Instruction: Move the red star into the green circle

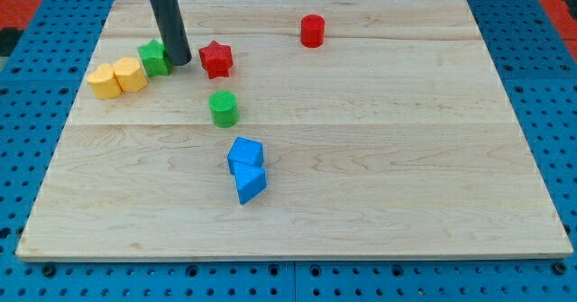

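While the dark rod comes down from the view's top left, my tip (pixel 180 63) rests on the wooden board (pixel 379 203) between two blocks; the green star-like block (pixel 154 58) lies just to its left, seemingly touching the rod, though the rod hides that edge and I cannot be sure; the red star (pixel 215 59) lies just to the tip's right, with a narrow strip of bare wood between them. No pincer exists on this arm, only the straight rod, so nothing is spread or pinched.

Below the red star and apart from it stands the green circle (pixel 224 108), an upright green cylinder, towards the view's bottom; the star and the cylinder do not touch. Two yellow blocks sit at the view's far left, the yellow block nearer the edge (pixel 105 81) touching the second yellow block (pixel 131 74), which in turn sits against the green star-like block. A red cylinder (pixel 312 31) stands well apart near the view's top, right of centre. Lower down, near the board's middle, a blue block (pixel 245 153) touches another blue block below it (pixel 251 184). Around the board runs a blue perforated table (pixel 541 68).
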